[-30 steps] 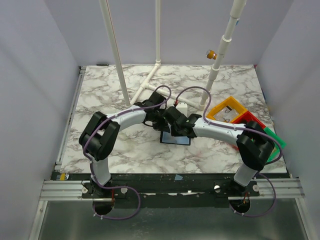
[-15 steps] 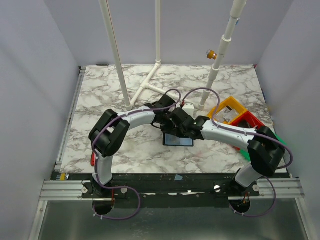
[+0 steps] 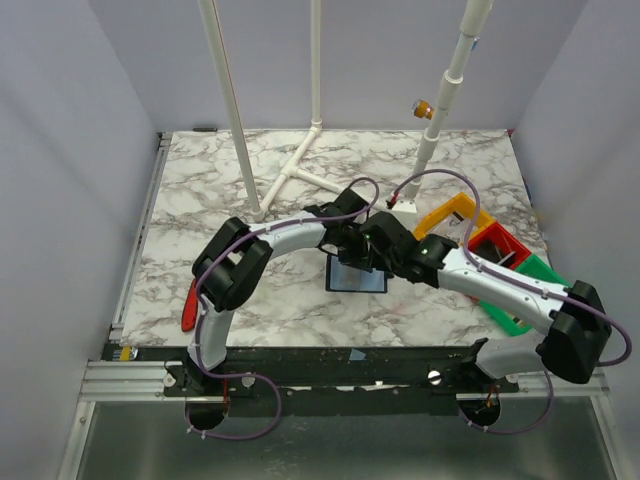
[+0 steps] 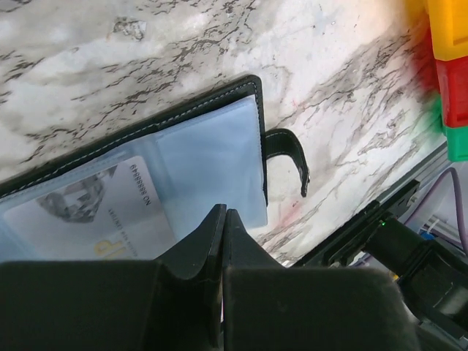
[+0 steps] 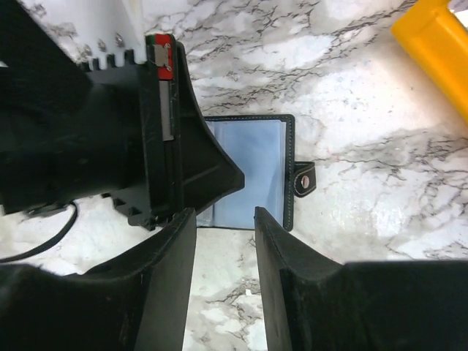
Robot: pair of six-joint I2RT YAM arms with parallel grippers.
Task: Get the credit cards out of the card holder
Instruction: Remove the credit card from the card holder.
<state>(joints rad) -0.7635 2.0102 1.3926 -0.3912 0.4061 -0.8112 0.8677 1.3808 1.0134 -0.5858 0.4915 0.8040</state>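
Observation:
The black card holder [image 3: 357, 277] lies open on the marble table, its bluish sleeves up; it also shows in the left wrist view [image 4: 197, 139] and the right wrist view [image 5: 252, 175], with its snap tab [image 5: 304, 180] at one edge. A pale blue-grey credit card [image 4: 88, 212] sits inside a sleeve. My left gripper [image 4: 224, 213] is shut and empty, its tips just over the wallet's open face. My right gripper [image 5: 225, 213] is open and empty, hovering at the wallet's edge beside the left gripper. No tan card shows.
Yellow [image 3: 452, 217], red [image 3: 498, 246] and green [image 3: 528, 282] bins stand at the right. White pipe posts [image 3: 240, 120] rise at the back. A red tool [image 3: 189, 302] lies at the front left by the left arm.
Both arms have shifted right and the right arm has stretched out further. The grippers stay close together over the open wallet, which has not moved.

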